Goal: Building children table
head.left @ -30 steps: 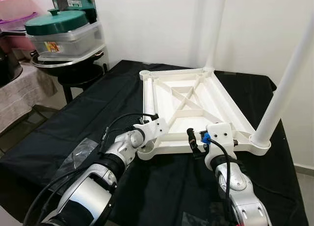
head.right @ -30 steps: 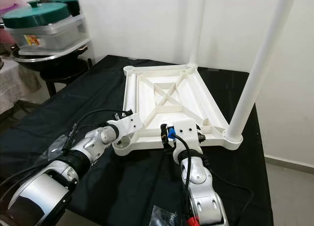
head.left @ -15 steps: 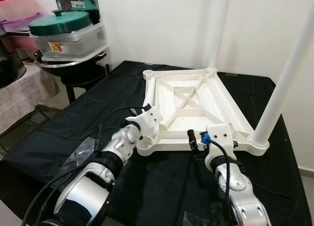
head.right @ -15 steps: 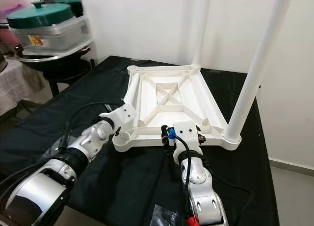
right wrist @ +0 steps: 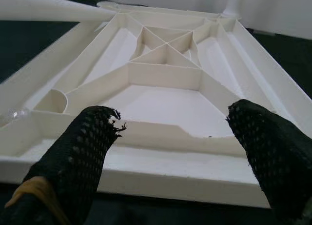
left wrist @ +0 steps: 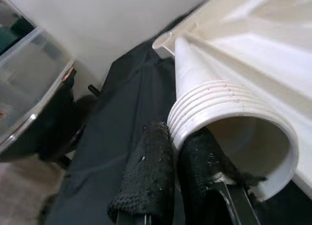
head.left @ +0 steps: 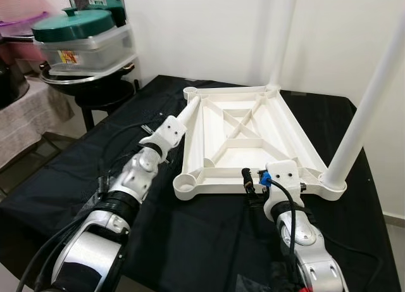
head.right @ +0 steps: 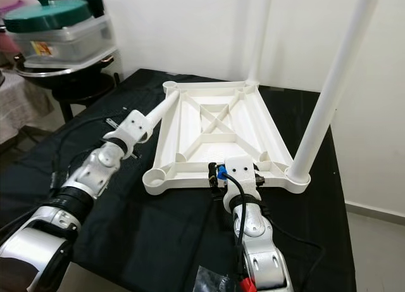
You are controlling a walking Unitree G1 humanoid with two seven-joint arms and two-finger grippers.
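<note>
The white plastic tabletop (head.left: 253,124) lies upside down on the black cloth. Two white legs stand upright in its right corners, one far (head.left: 281,32) and one near (head.left: 373,102). My left gripper (head.left: 166,132) is shut on the threaded end of a loose leg (head.left: 188,111), pinching its rim (left wrist: 219,103) between the fingers (left wrist: 148,171). This leg slants along the left side, its tip at the far-left corner. The near-left socket (head.left: 186,183) holds nothing. My right gripper (right wrist: 180,152) stands open at the tabletop's near edge (right wrist: 165,176), with its fingers (right wrist: 83,152) wide apart.
Stacked plastic containers with a green lid (head.left: 76,35) sit on a dark round stand at the back left. The black cloth (head.left: 202,247) covers the work table, which ends near the white wall at the right. Cables run along both arms.
My left gripper has carried the leg's threaded end from the near-left corner up and out to the left. The right gripper stays at the near edge.
</note>
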